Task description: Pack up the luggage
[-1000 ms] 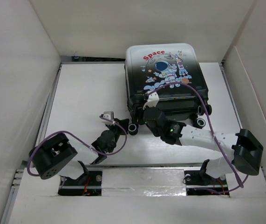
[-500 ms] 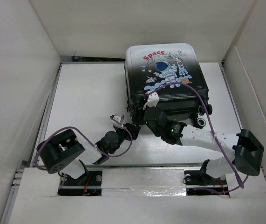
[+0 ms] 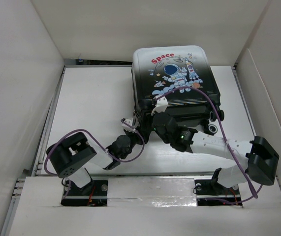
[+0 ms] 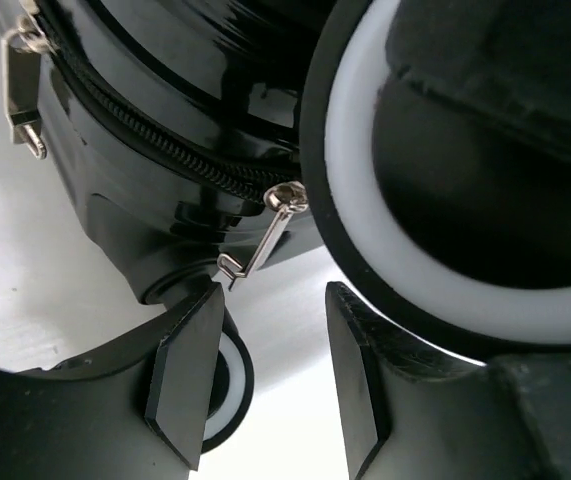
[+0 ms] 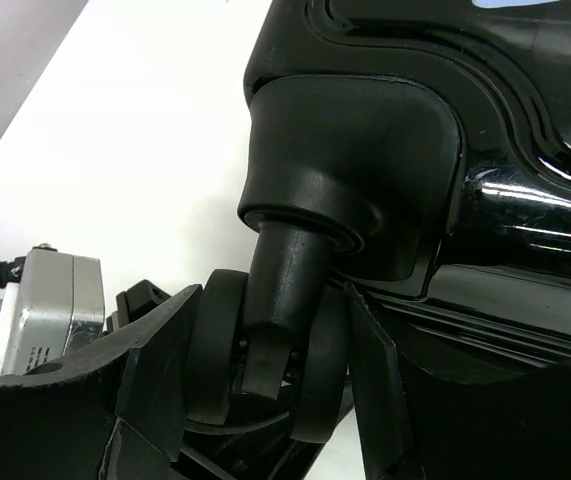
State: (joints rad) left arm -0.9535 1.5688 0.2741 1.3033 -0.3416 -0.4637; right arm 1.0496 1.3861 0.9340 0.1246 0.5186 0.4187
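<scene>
The luggage (image 3: 172,73), a black-to-white hard-shell case with an astronaut and "Space" print, lies flat and zipped shut at the back of the table. My right gripper (image 3: 156,119) is shut on its near-left twin wheel (image 5: 265,360), a finger pressed on each side. My left gripper (image 3: 130,127) is open at the same corner. In the left wrist view its fingertips (image 4: 270,300) sit just below a silver zipper pull (image 4: 260,238) that hangs from the closed zipper on the black shell (image 4: 145,130), apart from it.
White walls enclose the white table (image 3: 91,98). Other black wheels (image 3: 211,127) stick out at the luggage's near right. A white-ringed wheel (image 4: 365,250) crowds the right finger in the left wrist view. A second zipper pull (image 4: 27,130) hangs further left.
My left arm has swung right and forward, bringing its open gripper up to the luggage's near-left corner. The right arm and the luggage have not moved.
</scene>
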